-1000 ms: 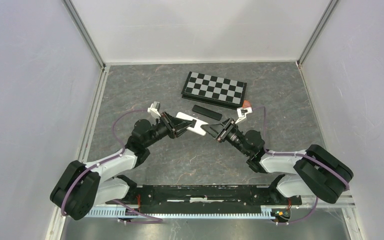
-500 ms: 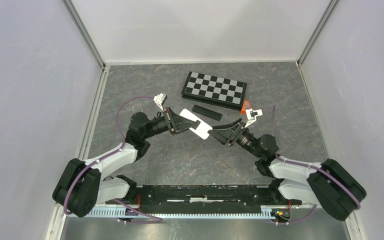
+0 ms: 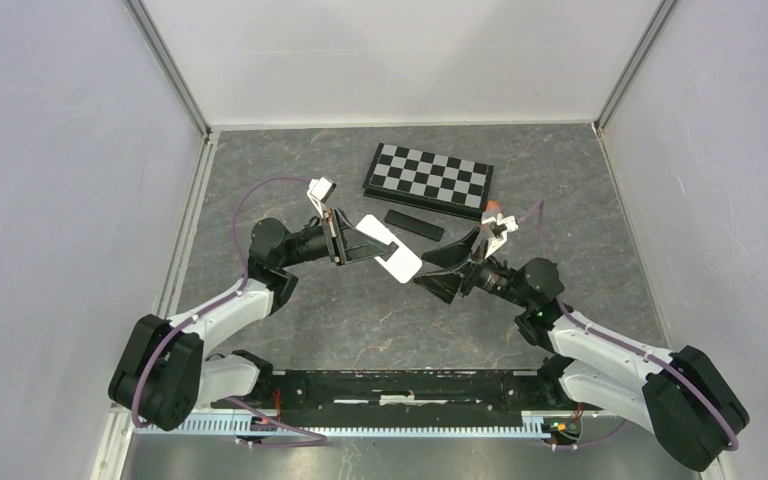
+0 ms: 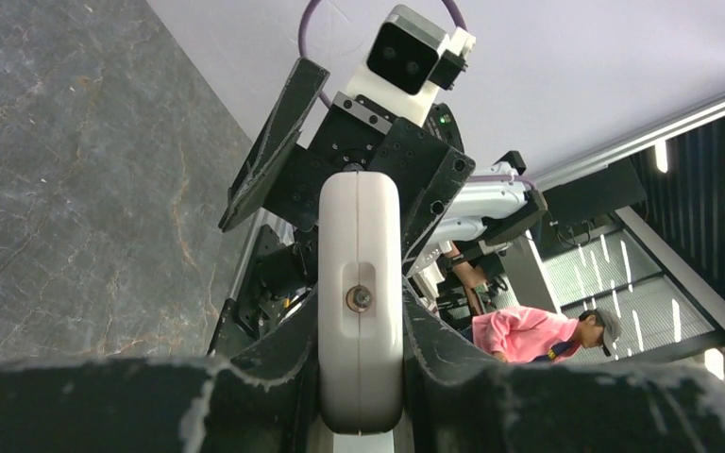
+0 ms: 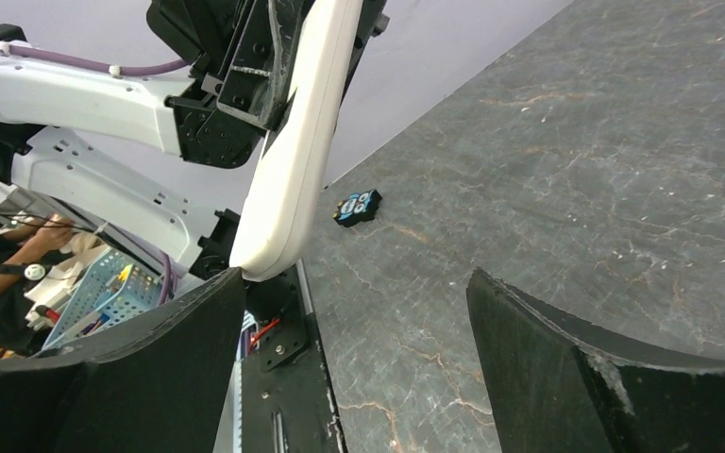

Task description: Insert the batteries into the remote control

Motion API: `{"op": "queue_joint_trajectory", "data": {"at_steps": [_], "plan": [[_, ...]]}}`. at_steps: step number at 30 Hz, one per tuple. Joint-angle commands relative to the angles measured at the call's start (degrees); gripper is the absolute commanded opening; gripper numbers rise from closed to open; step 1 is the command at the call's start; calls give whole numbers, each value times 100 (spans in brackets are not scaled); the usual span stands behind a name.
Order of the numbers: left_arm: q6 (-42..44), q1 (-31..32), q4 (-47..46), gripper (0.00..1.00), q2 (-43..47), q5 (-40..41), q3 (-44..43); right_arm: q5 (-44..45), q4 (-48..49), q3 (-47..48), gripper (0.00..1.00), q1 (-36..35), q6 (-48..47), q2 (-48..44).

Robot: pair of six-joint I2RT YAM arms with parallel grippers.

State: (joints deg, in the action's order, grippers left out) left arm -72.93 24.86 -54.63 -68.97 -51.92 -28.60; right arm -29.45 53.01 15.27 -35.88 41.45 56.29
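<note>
My left gripper is shut on a white remote control and holds it off the table, its free end pointing at the right arm. The right gripper stands wide open just past that end. Nothing is between its jaws, and the remote tip is close to its left finger. A small dark bluish cluster with pale ends, apparently the batteries, lies on the table beyond the remote. It does not show in the top view.
A folded chessboard lies at the back of the grey table. A slim black remote-like bar is just in front of it, with a small orange item to its right. White walls enclose three sides.
The right gripper has opened wide and drawn back from the remote's end. The left arm has kept its grip and swung the remote a little up and back.
</note>
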Motion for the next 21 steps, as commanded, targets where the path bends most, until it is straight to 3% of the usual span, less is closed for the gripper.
{"op": "queue_joint_trajectory", "data": {"at_steps": [1, 8, 18, 21], "plan": [[288, -25, -399, 2, -29, -292, -296, -429, 359, 288, 88, 3, 52, 180], [59, -18, -671, 2, -141, -413, -257, -412, 813, 364, 72, 7, 384, 456], [31, -11, -722, 2, -187, -341, -221, -418, 1126, 284, 75, -2, 517, 501], [-5, -16, -852, 2, -214, -345, -174, -171, 933, 381, 68, -65, 718, 630]]}}
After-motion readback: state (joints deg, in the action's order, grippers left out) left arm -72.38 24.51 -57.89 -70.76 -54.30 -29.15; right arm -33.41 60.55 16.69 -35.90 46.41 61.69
